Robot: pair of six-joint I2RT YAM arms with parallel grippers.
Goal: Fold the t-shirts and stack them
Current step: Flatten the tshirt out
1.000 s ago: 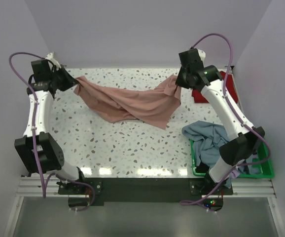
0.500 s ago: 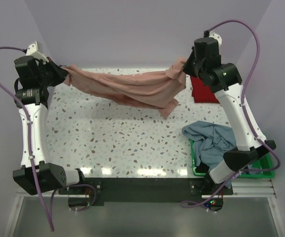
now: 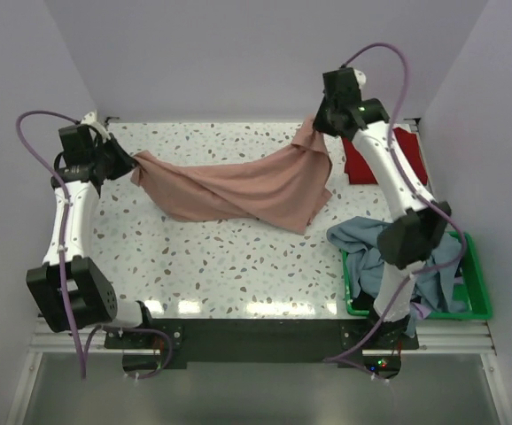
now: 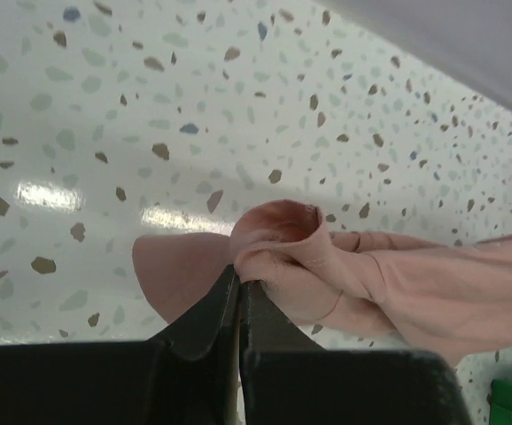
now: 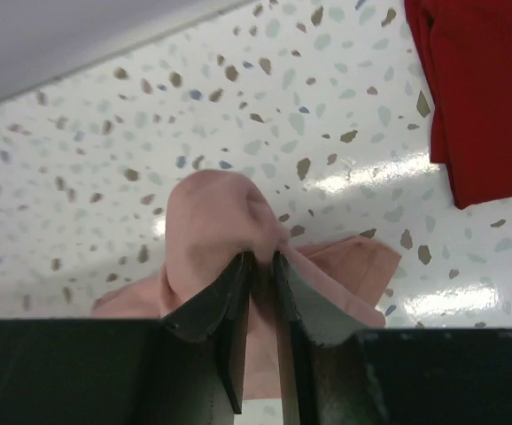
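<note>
The pink shirt (image 3: 238,190) hangs stretched between the two arms over the far half of the worktop (image 3: 221,257). The left pincer (image 3: 130,163) is clamped on the shirt's left end, near the far-left corner. In the left wrist view its dark fingers (image 4: 205,319) are pressed together with a bunched fold of pink cloth pinched at their tips, and a rounded flap sticks out just left of them.

The right pincer (image 3: 314,124) grips the shirt's right end at the far edge. The right wrist view shows its fingers (image 5: 205,305) nearly closed on a hump of pink cloth caught between the tips. From both grips the cloth sags toward the middle, twisted into long folds, and a wider flap hangs below the right pincer. Whether its lower edge touches the worktop cannot be told.

The red shirt (image 3: 360,166) lies flat in the far-right corner, just right of the right pincer and apart from the pink cloth. The blue shirt (image 3: 367,239) is heaped over the left rim of the green basket (image 3: 473,305) at the near right, spilling onto the worktop.
</note>
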